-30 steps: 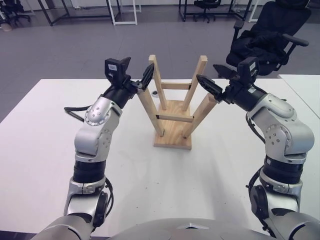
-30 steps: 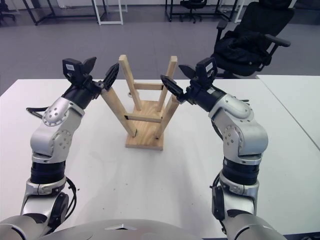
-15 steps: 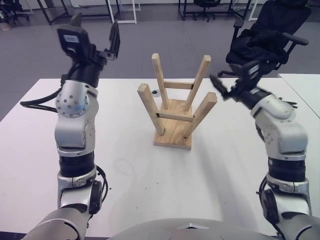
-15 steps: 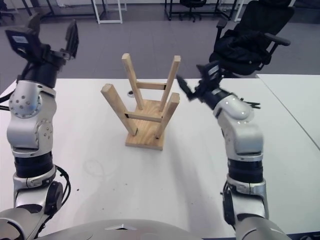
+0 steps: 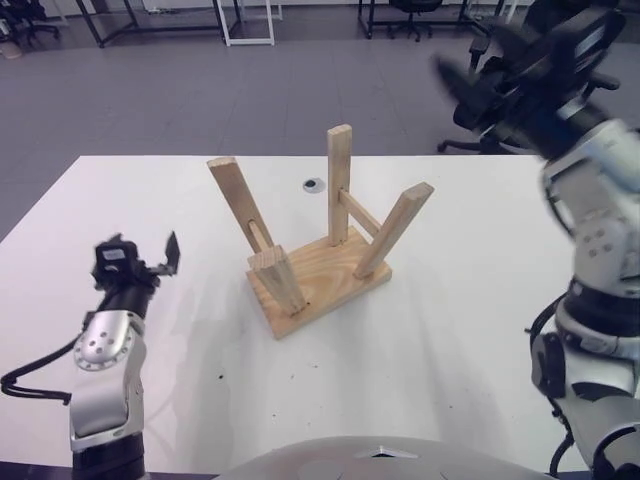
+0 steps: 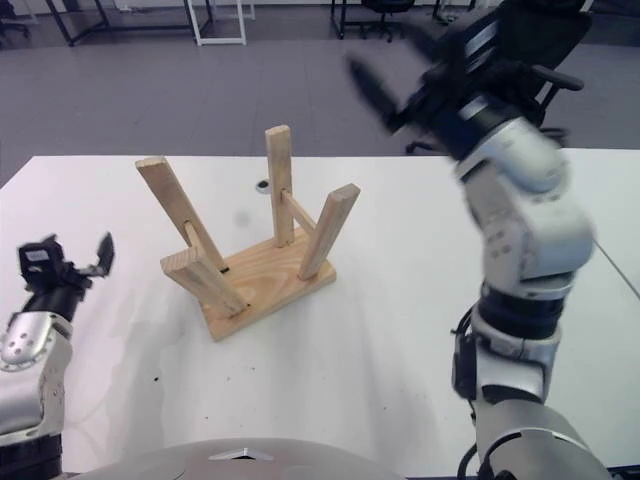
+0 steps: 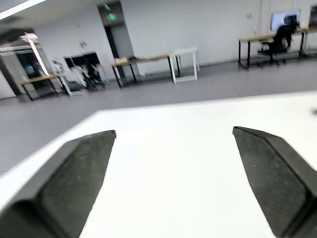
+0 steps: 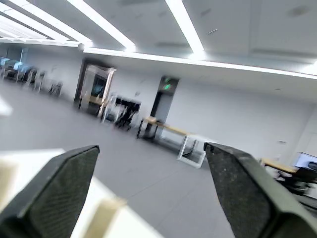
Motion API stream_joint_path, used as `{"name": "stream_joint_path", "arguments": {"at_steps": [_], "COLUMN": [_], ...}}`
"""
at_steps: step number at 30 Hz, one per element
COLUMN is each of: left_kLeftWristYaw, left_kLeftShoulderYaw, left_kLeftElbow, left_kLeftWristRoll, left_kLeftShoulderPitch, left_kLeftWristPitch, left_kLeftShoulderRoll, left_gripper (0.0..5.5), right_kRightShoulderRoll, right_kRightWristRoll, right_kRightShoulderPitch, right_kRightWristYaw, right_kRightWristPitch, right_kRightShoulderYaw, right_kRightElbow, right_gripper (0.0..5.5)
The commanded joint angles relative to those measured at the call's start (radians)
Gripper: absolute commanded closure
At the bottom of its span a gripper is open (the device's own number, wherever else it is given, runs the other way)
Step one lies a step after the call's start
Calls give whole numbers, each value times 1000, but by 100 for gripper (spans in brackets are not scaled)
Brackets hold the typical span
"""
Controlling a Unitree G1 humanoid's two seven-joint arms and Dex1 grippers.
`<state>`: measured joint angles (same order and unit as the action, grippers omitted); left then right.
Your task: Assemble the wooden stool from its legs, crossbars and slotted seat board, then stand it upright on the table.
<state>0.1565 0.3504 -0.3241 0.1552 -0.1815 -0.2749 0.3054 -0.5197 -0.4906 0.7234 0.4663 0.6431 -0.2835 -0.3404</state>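
Observation:
The wooden stool [image 5: 320,285] rests upside down on the white table [image 5: 450,330], seat board flat and its legs pointing up. Crossbars [image 5: 360,212] join the legs. My left gripper [image 5: 145,262] is low over the table's left side, well clear of the stool, open and empty. In the left wrist view its two dark fingers [image 7: 74,183] stand wide apart over bare tabletop. My right gripper [image 6: 400,70] is raised high above the table's far right, open and empty. Pale leg ends [image 8: 106,218] show below it in the right wrist view.
A small round grommet [image 5: 314,185] sits in the table behind the stool. A black office chair [image 6: 550,75] stands beyond the far right edge, and a second white table [image 6: 612,200] lies to the right. A black cable [image 5: 30,385] hangs off my left arm.
The stool has turned and slid a little to the left and nearer. My left arm dropped from high up to low over the table's left side. My right arm swung upward.

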Motion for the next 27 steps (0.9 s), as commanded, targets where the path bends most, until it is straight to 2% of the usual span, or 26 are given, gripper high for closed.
{"name": "stream_joint_path", "arguments": {"at_steps": [1, 3, 5, 8, 10, 13, 16, 18, 23, 27], "left_kLeftWristYaw": [105, 146, 171, 186, 182, 198, 246, 261, 258, 283], "left_kLeftShoulderYaw": [-170, -235, -264, -342, -379, -398, -414, -392, -250, -274], "left_kLeftElbow": [-5, -23, -24, 43, 103, 353, 505, 537, 507, 436], "left_kLeftWristRoll": [-100, -149, -169, -184, -174, -128, -104, -96, -55, -54], "left_kLeftShoulderPitch": [-94, -120, -123, -83, -38, 132, 218, 196, 5, -89], "left_kLeftWristPitch": [-59, -127, -175, -143, -92, 131, 288, 342, 428, 405], "left_kLeftShoulderRoll": [89, 144, 175, 148, 104, 0, -46, -23, 63, 60], "left_gripper": [115, 115, 115, 115, 115, 115, 115, 115, 115, 115], "right_kRightShoulderRoll": [-35, 2, 50, 113, 132, 76, -16, -52, -32, -35], "right_kRightWristRoll": [200, 313, 378, 459, 486, 459, 462, 483, 441, 445], "right_kRightShoulderPitch": [-189, -305, -346, -313, -299, -424, -554, -618, -789, -816], "right_kRightWristYaw": [36, 112, 167, 170, 210, 371, 397, 310, 155, 146], "right_kRightWristPitch": [-163, -327, -461, -642, -735, -747, -643, -588, -463, -453], "right_kRightShoulderYaw": [142, 302, 394, 453, 487, 537, 542, 500, 422, 424], "right_kRightElbow": [366, 575, 750, 1017, 1093, 914, 709, 607, 410, 374], "right_gripper": [154, 154, 154, 154, 154, 154, 154, 154, 154, 154]}}
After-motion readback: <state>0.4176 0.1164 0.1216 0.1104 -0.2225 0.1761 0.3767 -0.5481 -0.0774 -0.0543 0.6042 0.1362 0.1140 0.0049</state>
